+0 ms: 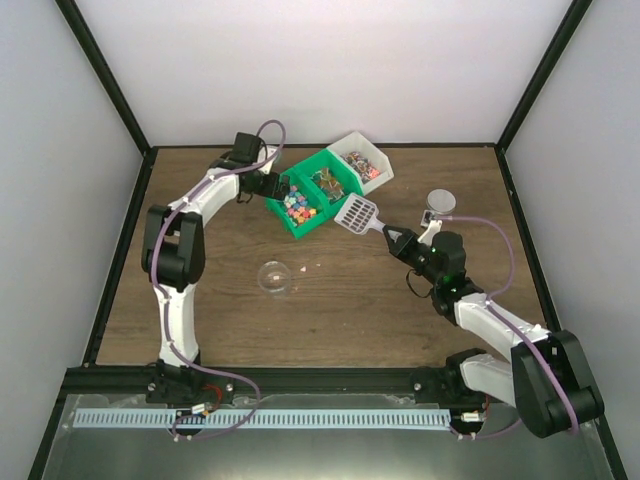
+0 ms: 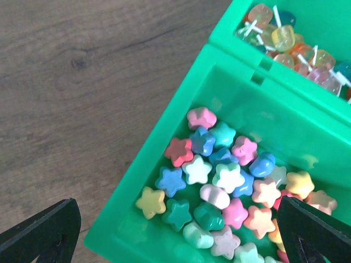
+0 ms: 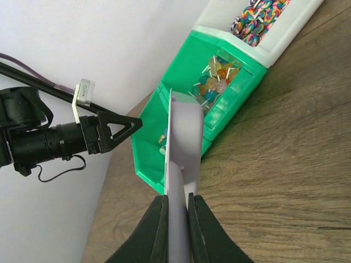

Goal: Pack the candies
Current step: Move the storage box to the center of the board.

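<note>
Star-shaped candies (image 2: 219,181), pink, blue, green, yellow and white, lie piled in the near green bin (image 1: 296,232), at the far centre of the table (image 1: 350,310). The left gripper (image 2: 181,233) hangs right above this bin with its fingers spread wide. In the left wrist view the candies sit between and below the two black fingertips (image 2: 46,230), not touched.

A second green bin (image 1: 318,163) joins the first on its far-right side and holds clear wrapped sweets on sticks (image 2: 296,44). A white bin (image 1: 352,141) beyond that holds swirled lollipops (image 3: 263,11).

The right gripper (image 3: 176,205) is pinched tight on the handle of the grey scoop (image 1: 357,212). The scoop head sits just beside the right edge of the green bins. It is turned on edge in the right wrist view and I cannot tell whether it touches the bins or carries anything. The candies are well apart from the right gripper itself, past the scoop.

A clear round container (image 1: 274,277) sits on the table near the middle, with a few tiny bits (image 1: 305,267) just beside it. A round lid (image 1: 441,202) lies on the right, near the right arm.
</note>
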Robot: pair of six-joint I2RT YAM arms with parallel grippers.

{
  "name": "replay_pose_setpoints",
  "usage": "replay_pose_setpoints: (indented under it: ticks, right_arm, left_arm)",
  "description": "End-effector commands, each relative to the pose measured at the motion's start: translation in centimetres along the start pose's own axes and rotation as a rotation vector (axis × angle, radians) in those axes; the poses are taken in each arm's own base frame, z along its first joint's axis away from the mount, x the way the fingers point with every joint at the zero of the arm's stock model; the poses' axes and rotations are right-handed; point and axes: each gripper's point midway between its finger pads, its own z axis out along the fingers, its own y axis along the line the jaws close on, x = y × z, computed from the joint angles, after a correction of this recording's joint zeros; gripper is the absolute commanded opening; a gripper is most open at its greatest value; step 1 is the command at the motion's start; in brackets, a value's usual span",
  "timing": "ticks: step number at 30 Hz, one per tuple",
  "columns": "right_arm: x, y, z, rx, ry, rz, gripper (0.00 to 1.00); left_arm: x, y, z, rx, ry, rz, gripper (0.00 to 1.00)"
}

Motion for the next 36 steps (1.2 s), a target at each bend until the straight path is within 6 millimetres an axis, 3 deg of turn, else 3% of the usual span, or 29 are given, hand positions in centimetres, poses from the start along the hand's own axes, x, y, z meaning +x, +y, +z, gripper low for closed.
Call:
replay_pose_setpoints:
  ticks: [1,6,14,22,30,36]
  right_arm:
    - [-1.6,1.2,0.0,-0.029,-0.054,-0.029,0.01]
    - [-1.8,1.1,0.0,-0.020,-0.065,-0.034,0.01]
    - [-2.7,1.3,-0.4,0.004,-0.087,-0.057,0.01]
    - [-2.8,1.2,-1.2,0.017,-0.103,-0.070,0.01]
    - [-3.0,1.2,-1.6,0.017,-0.118,-0.073,0.01]
    - [-2.8,1.6,-1.4,-0.002,-0.103,-0.063,0.01]
  left_arm:
    - [-4.5,-1.2,-3.2,0.044,-0.155,0.039,1.00]
    - [-7.2,-3.2,-2.6,0.151,-0.201,0.106,1.00]
    - [-8.4,-2.6,2.4,0.051,-0.189,0.145,1.00]
    - [-8.5,-5.4,5.5,-0.077,-0.198,0.229,1.00]
    - [-7.2,-4.8,6.7,-0.131,-0.128,0.246,1.00]
    - [-3.8,-4.5,7.7,-0.114,-0.006,0.276,1.00]
